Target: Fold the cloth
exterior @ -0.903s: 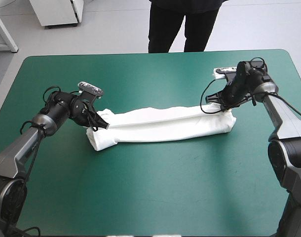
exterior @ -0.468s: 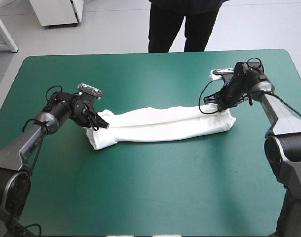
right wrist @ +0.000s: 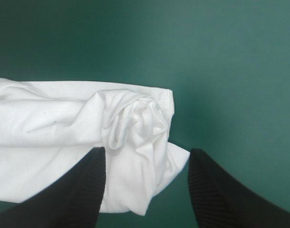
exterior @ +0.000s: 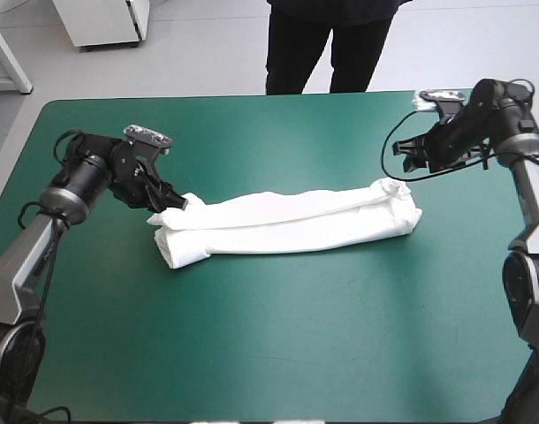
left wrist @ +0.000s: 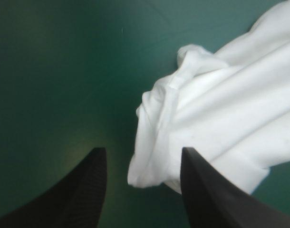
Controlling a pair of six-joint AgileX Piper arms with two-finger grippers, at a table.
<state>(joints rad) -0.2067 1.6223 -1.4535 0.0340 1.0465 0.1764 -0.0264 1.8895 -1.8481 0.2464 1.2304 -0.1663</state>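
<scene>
Since the teal-green cover (exterior: 278,353) fills most of the high view, the layout is easy to read. It's smooth and flat with a soft sheen. The T-shirt (exterior: 287,225) lies on it as a long white folded bundle running left to right across the middle, a bit closer to the far edge than the near one.

The left gripper (exterior: 170,205) sits right at the bundle's left end with its black fingers spread apart, not clamped on anything. In its own wrist view the crumpled corner of the cloth lies between and ahead of the two fingers. Whether a finger actually touches the fabric, can't tell.

The right gripper (exterior: 409,159) is also spread wide and holding nothing. It's off the bundle's right end, toward the far right corner of the table. Its wrist view shows the rolled, bunched end of the cloth ahead of it, framed between the fingers.

As for room to move: a wide band of bare cover runs between the bundle and the near edge, and a narrower one on the far side. Both ends of the bundle stop well short of the table's left and right edges.
</scene>
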